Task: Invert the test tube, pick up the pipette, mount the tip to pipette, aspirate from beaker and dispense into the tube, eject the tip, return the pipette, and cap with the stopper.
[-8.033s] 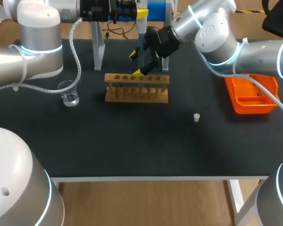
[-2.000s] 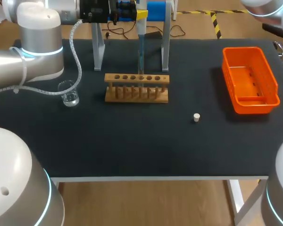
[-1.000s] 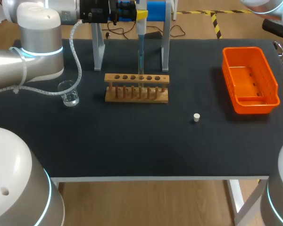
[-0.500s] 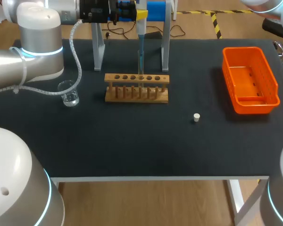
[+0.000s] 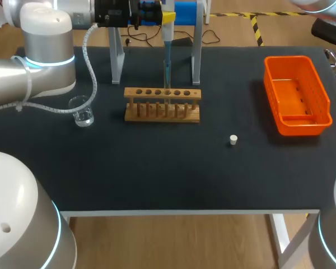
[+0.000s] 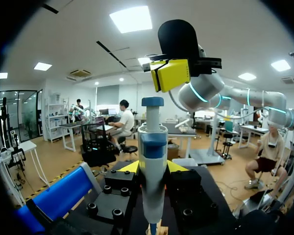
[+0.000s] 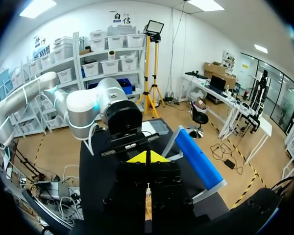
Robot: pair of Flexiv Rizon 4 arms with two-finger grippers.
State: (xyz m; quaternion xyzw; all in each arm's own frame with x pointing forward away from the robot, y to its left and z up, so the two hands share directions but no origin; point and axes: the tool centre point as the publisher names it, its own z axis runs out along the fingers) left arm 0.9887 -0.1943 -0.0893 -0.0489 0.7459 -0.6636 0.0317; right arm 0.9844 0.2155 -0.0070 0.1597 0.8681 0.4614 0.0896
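Head view: the counter (image 5: 157,168) carries a wooden rack (image 5: 162,105) at its middle. A glass beaker (image 5: 83,115) stands to the left of the rack, well apart from it. A small white stopper (image 5: 233,139) lies to the rack's front right, on its own. An orange bin (image 5: 295,126) sits far to the right of the rack. Behind the rack is a stand (image 5: 116,56) with two grey posts. The pipette (image 5: 167,61) hangs upright between them, its lower end inside the tube at the rack's middle. The tube can be made out in the rack from this view.

The left arm (image 5: 45,50) comes in from the left, behind the beaker, and reaches the pipette's upper end.

Left wrist view: the left tool (image 6: 153,167) sits at the pipette, whose body covers the tool's middle. The tool is clenched on the pipette. This view also shows the right arm (image 6: 225,95), with its tool raised above and beyond the pipette's top.

Right wrist view: the right tool (image 7: 147,157) is clenched with nothing in it. The left arm shows ahead of it. The head view does not show this tool.
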